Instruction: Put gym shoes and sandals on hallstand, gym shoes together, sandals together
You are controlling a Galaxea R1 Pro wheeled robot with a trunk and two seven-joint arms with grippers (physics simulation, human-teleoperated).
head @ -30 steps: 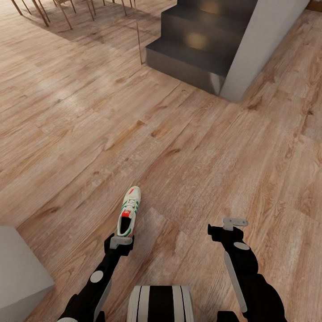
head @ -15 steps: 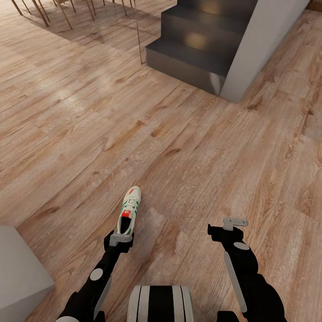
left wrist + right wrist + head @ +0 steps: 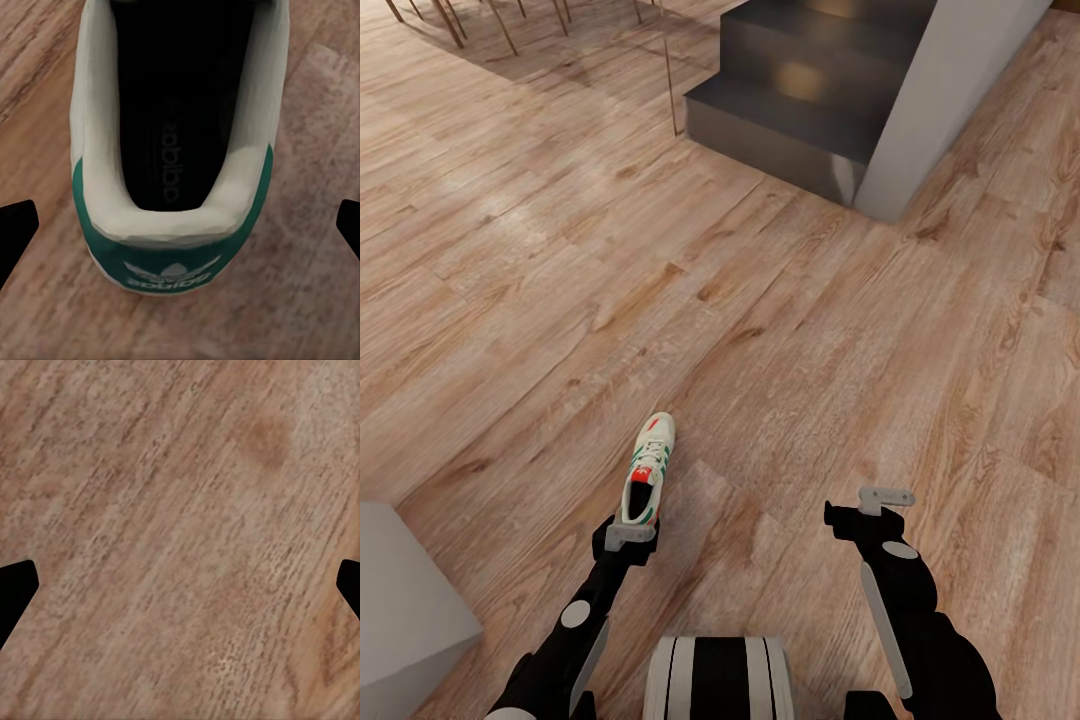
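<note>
One cream-white gym shoe (image 3: pixel 648 470) with green stripes and a red-orange tongue mark lies on the wood-plank corridor floor (image 3: pixel 810 330), toe pointing away from me. My left gripper (image 3: pixel 630 533) hovers just behind its heel and is open. In the left wrist view the green heel tab (image 3: pixel 169 274) sits between the two dark fingertips (image 3: pixel 15 229), which stand wide apart and clear of the shoe. My right gripper (image 3: pixel 885 496) is open over bare planks (image 3: pixel 180 540). The second gym shoe, both sandals and the hallstand are out of view.
Dark grey stair steps (image 3: pixel 790 110) rise at the back, with a pale wall panel (image 3: pixel 950 90) beside them. Thin chair legs (image 3: pixel 450 20) stand at the far left. The corner of a pale grey-white block (image 3: pixel 400 600) sits low on the left. My base (image 3: pixel 715 680) is below.
The left gripper has edged slightly forward toward the shoe's heel. The whole head view has shifted a little, so the camera moved. The right arm is unchanged.
</note>
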